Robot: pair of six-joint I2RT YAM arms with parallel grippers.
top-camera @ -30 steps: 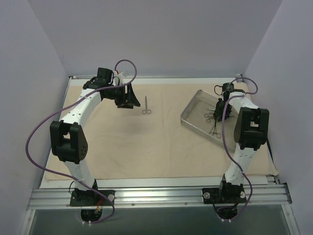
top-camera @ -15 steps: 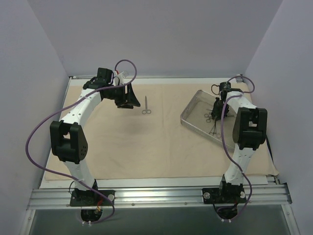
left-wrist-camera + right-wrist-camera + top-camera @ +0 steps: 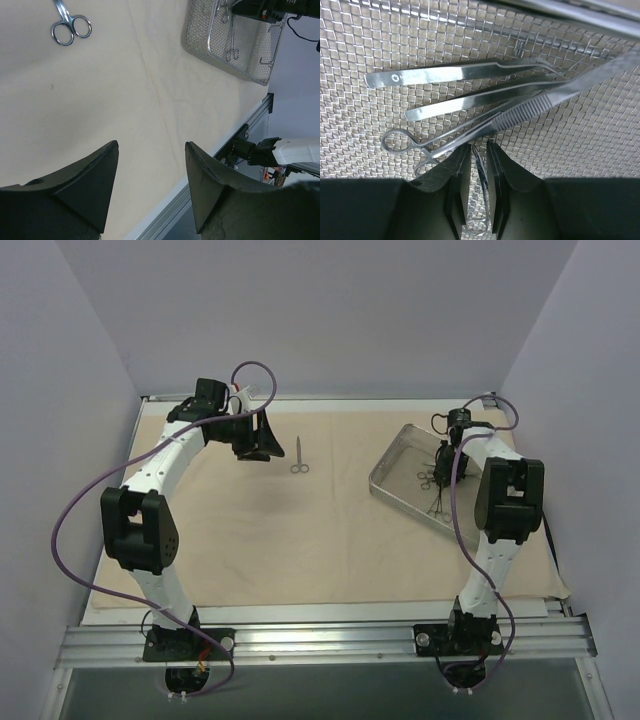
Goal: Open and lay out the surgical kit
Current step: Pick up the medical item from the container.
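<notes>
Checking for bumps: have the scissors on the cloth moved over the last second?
No; the scissors lie at the same spot left of the tray.

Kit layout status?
Done: cloth spread flat, one pair of scissors laid out on it. In hand: right gripper in the mesh tray, fingers straddling a slim instrument, grip unclear. To do: tweezers and other tools still in tray; left gripper open, empty.

Matt beige cloth (image 3: 300, 540), faintly creased. Tray (image 3: 197, 30) of woven wire mesh, dull grey metal. Tweezers (image 3: 435, 74) and scissors (image 3: 66, 17) smooth, glossy polished metal.
</notes>
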